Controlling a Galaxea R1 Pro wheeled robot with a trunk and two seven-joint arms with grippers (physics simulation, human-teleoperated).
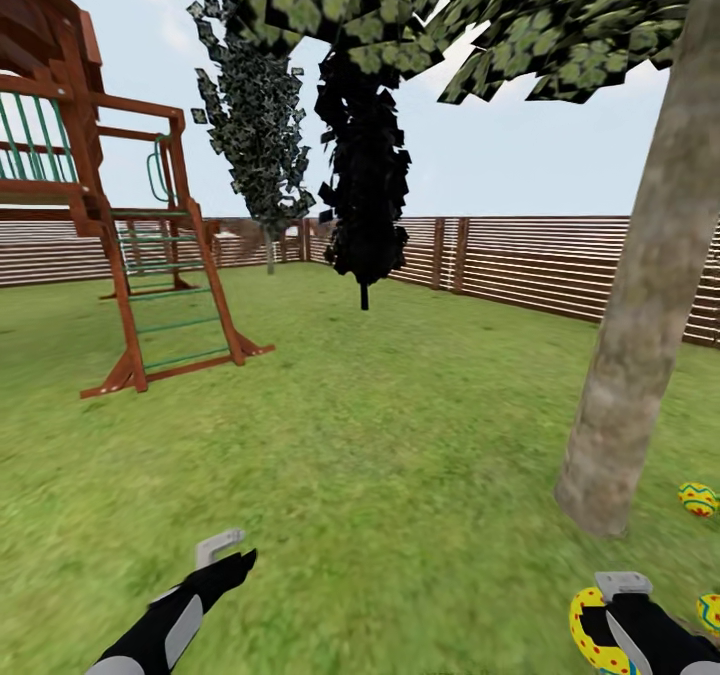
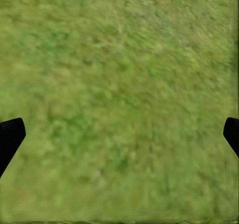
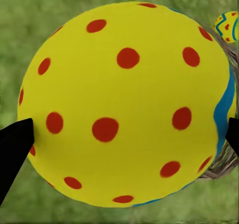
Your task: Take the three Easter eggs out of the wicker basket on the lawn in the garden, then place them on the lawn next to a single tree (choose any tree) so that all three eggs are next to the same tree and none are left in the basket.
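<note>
Now | right fingers clamp egg | left fingers spread, empty

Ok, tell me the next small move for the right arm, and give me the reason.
Probably lower the right gripper to the lawn beside the tree and open it. It is shut on an egg, the pale trunk stands just ahead of that arm, and another egg already lies on the grass at the trunk's base, so setting this one down there would keep them together.
</note>
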